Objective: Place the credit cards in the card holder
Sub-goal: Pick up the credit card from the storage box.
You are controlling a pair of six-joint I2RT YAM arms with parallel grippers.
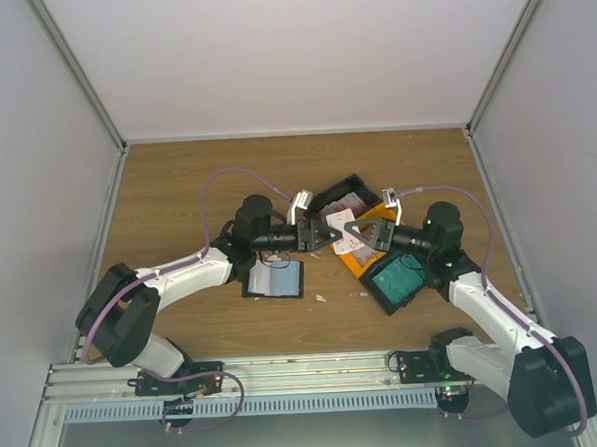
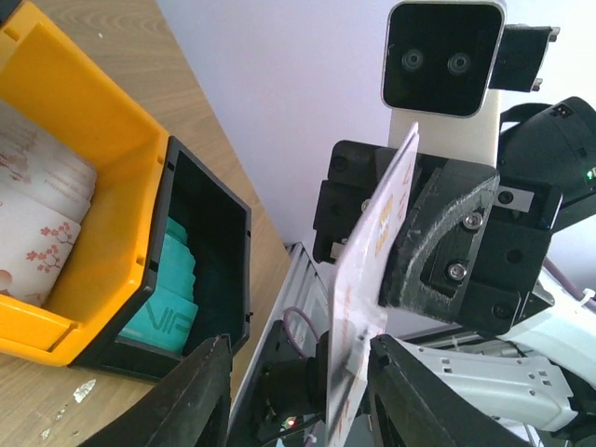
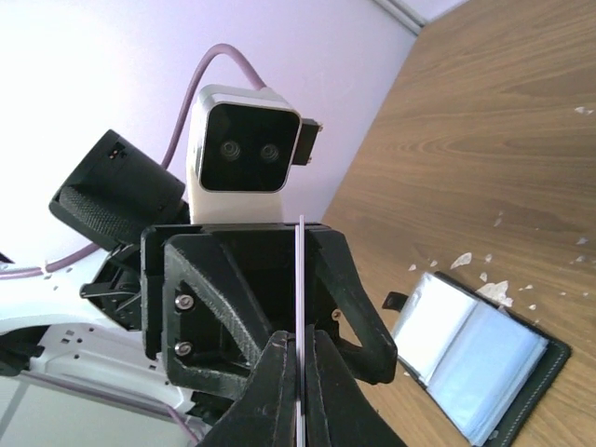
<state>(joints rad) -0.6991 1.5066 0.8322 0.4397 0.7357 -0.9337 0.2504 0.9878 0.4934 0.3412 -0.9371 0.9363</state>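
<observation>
Right claw (image 3: 300, 352) clamps a card (image 2: 372, 261), left claw (image 2: 300, 368) gapes. Orange tray (image 2: 102, 121) holds pink cards (image 2: 37, 219), black tray (image 2: 209, 214) teal cards (image 2: 168, 312); card holder (image 3: 475, 358) open.

Soft, even light from above fills the overhead view. The brown wood-grain tabletop (image 1: 176, 180) carries only faint, short shadows, and the white back wall (image 1: 290, 54) at 12 o'clock is bright and featureless. In the left wrist view the yellow plastic bin (image 2: 93, 140) at 9 o'clock is sharp, while the black fingers (image 2: 200, 396) of the left gripper (image 2: 298, 354) at 6 o'clock are blurred. In the right wrist view the pale wall (image 3: 84, 65) at 10 o'clock is blown out to glare.
</observation>
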